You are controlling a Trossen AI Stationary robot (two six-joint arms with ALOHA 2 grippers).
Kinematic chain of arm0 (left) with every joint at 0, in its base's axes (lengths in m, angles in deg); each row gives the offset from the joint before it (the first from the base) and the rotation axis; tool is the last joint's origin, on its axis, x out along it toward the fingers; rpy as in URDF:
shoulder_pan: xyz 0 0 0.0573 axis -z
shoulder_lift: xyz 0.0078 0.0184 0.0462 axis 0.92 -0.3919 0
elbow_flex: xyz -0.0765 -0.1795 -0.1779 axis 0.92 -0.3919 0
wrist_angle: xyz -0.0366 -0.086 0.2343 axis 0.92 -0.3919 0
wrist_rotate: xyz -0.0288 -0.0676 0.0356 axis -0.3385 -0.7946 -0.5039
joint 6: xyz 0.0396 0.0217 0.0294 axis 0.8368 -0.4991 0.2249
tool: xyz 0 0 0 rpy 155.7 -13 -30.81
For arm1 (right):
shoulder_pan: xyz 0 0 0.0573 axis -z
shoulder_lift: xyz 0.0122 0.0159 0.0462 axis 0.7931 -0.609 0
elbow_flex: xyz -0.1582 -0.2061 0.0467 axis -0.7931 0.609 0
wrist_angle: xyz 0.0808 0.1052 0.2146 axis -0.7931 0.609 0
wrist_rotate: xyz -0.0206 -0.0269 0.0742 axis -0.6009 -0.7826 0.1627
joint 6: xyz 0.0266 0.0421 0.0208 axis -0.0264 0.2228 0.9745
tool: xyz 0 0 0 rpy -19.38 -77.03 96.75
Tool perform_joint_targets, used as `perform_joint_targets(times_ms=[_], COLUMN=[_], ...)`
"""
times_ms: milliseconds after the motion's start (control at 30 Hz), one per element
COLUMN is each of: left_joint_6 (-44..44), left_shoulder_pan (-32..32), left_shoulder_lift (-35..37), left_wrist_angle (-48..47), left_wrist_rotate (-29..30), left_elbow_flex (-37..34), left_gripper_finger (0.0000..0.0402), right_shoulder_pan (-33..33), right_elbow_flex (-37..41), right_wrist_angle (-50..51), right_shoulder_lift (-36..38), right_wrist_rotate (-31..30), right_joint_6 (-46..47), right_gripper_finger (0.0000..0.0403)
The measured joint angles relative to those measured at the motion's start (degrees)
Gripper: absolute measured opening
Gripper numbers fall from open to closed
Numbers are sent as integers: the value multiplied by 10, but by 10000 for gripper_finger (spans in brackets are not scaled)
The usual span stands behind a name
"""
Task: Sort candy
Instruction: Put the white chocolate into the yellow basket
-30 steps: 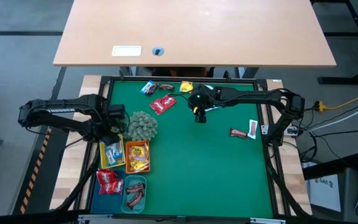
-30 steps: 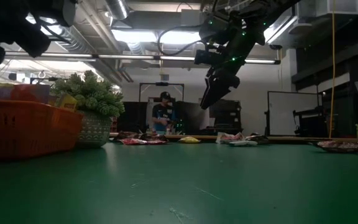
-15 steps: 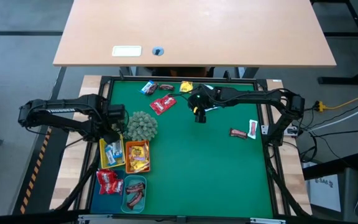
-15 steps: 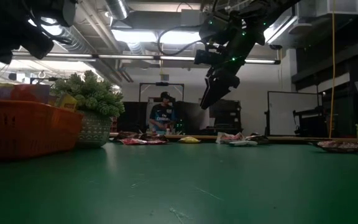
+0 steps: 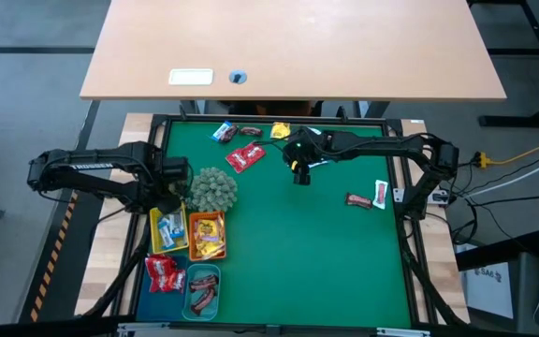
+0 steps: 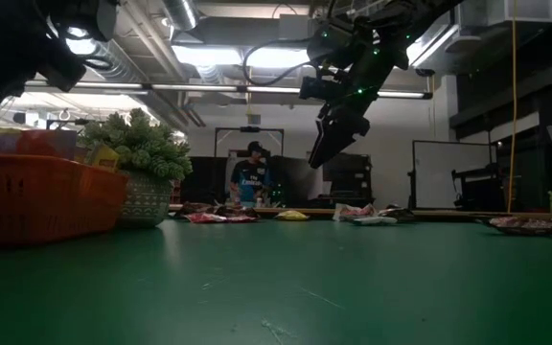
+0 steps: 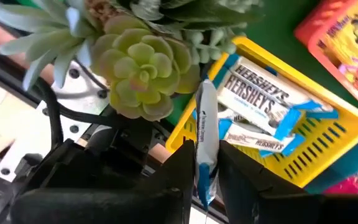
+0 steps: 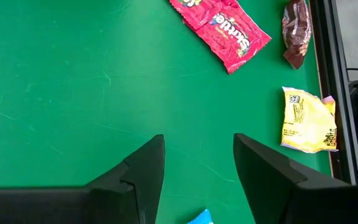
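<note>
While left hand (image 7: 204,168) pinches one blue-white wrapper (image 7: 205,134) – at least three in yellow tray (image 7: 328,134)

overhead straight down, low level across green mat (image 6: 353,287) — wrists close, both overlooking it

Count showing on green surface (image 5: 298,243): trays four — yellow tray (image 5: 167,230), orange tray (image 5: 207,235), blue tray (image 5: 162,272), teal tray (image 5: 203,290). Loose candy lying outside trays: at least eight visible. Plant ball (image 5: 212,188): one. Arms: two, each showing one hand. Person standing in room behind (image 6: 249,180): one.
</note>
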Motion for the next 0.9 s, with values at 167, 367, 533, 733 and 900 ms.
perform_joint_targets(times_ms=[167, 367, 533, 733, 900], left_joint_6=[-15, 5, 6, 6, 6], left_shoulder_pan=[0, 0, 0, 0, 0], left_shoulder_lift=[0, 0, 0, 0, 0], left_wrist_angle=[0, 0, 0, 24, 114], left_wrist_rotate=[3, -8, -10, -7, -6], left_elbow_flex=[0, 0, 0, 0, 0], left_gripper_finger=[64, 87, 120, 135, 136], right_shoulder_pan=[0, 0, 0, 0, 0], right_elbow_flex=[0, 0, 0, 0, 0], right_wrist_angle=[0, 0, 0, 1, 18], right_shoulder_lift=[0, 0, 0, 0, 0], right_wrist_rotate=[0, 0, 0, 0, -27], right_joint_6=[0, 0, 0, 0, -27], right_gripper_finger=[191, 191, 191, 191, 191])
